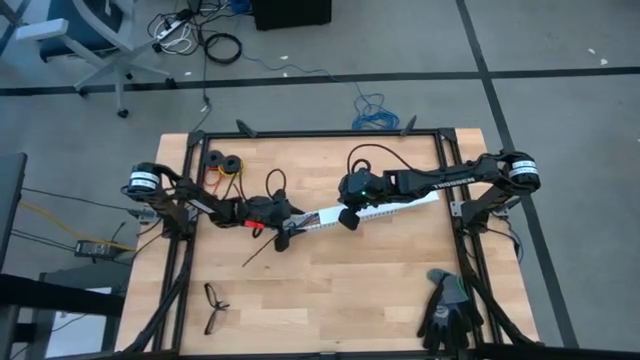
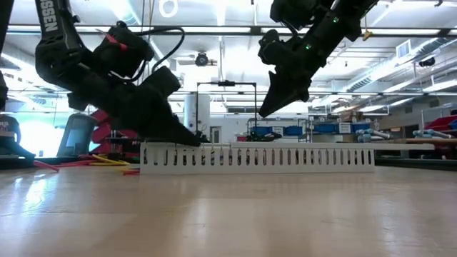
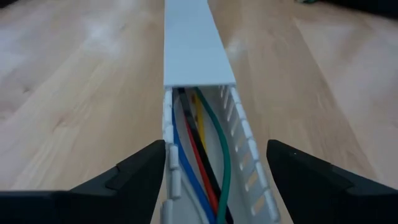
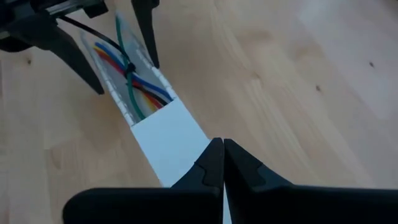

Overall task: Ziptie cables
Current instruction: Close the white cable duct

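One arm (image 2: 53,43) reads "SSEN" in white.

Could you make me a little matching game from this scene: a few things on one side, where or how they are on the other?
Things:
1. cables
2. glasses
3. gloves
4. right gripper

States:
a. shut, above the strip's lid
b. lying inside the white slotted strip
c. table's near right corner
d. table's near left corner

Pairs: 1-b, 2-d, 3-c, 4-a

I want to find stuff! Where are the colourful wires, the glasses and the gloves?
cables (image 3: 205,165): left wrist view, on the red wire inside the channel.
eyeglasses (image 1: 215,307): high view, on the frame.
gloves (image 1: 447,308): high view, on the palm.
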{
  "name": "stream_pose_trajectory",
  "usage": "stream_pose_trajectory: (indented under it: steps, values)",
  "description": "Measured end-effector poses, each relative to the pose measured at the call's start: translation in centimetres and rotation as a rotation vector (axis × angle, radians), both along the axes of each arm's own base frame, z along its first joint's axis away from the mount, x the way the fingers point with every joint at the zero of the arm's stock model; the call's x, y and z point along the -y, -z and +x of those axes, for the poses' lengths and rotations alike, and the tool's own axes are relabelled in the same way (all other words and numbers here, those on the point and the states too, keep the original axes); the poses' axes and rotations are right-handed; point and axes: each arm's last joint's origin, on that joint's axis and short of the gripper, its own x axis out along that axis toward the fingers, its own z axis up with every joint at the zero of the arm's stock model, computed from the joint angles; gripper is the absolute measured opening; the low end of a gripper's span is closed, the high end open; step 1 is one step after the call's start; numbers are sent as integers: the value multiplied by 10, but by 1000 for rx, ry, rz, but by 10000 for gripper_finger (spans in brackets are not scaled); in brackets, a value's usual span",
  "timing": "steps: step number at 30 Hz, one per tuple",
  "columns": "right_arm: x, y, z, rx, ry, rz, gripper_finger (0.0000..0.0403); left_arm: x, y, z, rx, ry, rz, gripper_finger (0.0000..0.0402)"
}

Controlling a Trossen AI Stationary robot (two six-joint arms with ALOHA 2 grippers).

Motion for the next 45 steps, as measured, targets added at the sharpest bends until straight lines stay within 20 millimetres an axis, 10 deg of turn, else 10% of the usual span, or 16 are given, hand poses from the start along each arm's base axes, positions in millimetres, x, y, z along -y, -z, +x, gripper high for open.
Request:
stream_pose_trajectory:
  steps: [21, 32, 45]
  values:
    - [-8, 30, -18, -130, 145, 158, 0, 0, 9, 1, -83, -22, -22, 227]
    - [2, 77, 58, 151, -104, 244, 0, -1, 8, 1, -76, -40, -13, 214]
    - [-17, 10, 42, 219, -182, 5, 0, -1, 8, 1, -71, -46, -9, 223]
